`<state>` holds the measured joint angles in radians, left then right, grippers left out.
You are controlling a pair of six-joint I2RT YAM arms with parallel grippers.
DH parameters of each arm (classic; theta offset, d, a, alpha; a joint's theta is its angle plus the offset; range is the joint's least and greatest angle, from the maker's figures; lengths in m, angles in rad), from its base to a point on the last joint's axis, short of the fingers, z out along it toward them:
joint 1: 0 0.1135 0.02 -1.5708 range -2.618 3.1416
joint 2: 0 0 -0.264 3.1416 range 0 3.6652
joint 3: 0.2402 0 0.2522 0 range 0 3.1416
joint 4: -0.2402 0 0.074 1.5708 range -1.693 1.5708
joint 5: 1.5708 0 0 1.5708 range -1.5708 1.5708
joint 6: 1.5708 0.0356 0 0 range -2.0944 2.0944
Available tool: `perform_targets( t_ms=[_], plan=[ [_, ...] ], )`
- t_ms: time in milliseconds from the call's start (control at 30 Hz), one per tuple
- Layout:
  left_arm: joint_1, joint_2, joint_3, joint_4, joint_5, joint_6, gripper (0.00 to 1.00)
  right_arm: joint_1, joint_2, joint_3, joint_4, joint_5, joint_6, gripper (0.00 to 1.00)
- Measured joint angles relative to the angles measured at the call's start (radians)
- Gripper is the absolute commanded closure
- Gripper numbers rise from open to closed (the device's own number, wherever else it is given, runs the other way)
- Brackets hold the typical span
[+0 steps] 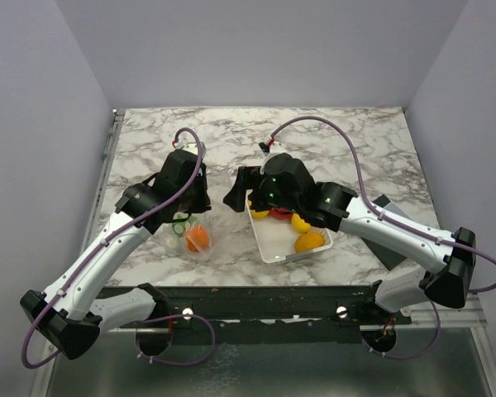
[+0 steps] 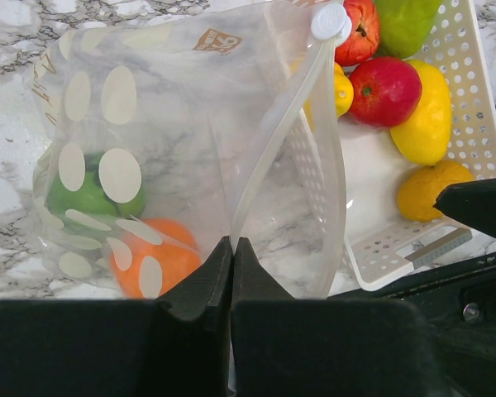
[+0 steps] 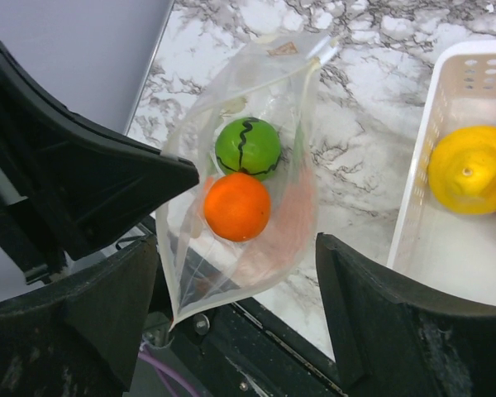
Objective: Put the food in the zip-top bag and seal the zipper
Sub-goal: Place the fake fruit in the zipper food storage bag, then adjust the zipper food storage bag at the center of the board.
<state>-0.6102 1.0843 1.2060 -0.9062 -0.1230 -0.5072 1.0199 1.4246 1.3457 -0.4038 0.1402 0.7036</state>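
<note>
Left claw [image 2: 231, 246] tight on zip-top bag [image 2: 174, 124]

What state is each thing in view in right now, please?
Zip-top bag: mouth open, two fruits inside.
Zipper: unsealed.
Orange fruit: inside the bag.
Green fruit: inside the bag.
White basket: partly filled.
Remaining fruits: in the basket, not yet bagged.
Left gripper: jaws shut on the bag's edge.
Right gripper: jaws open, empty.

White basket [image 1: 272, 241] on marble table [image 1: 231, 142]
</note>
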Motion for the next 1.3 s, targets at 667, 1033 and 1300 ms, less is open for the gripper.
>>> perform_targets(
  t_ms=[667, 1033, 1300],
  plan=[
    [0.000, 0.000, 0.000, 0.000, 0.000, -0.001, 1.00, 0.000, 0.146, -0.045, -0.042, 0.007, 0.107, 0.55],
    [0.000, -0.013, 0.036, -0.027, -0.006, 0.000, 1.00, 0.000, 0.169, -0.008, -0.061, 0.005, 0.100, 0.99],
    [0.000, -0.028, 0.112, -0.072, -0.042, 0.008, 1.00, 0.000, 0.162, 0.053, -0.084, 0.003, 0.057, 0.99]
  ],
)
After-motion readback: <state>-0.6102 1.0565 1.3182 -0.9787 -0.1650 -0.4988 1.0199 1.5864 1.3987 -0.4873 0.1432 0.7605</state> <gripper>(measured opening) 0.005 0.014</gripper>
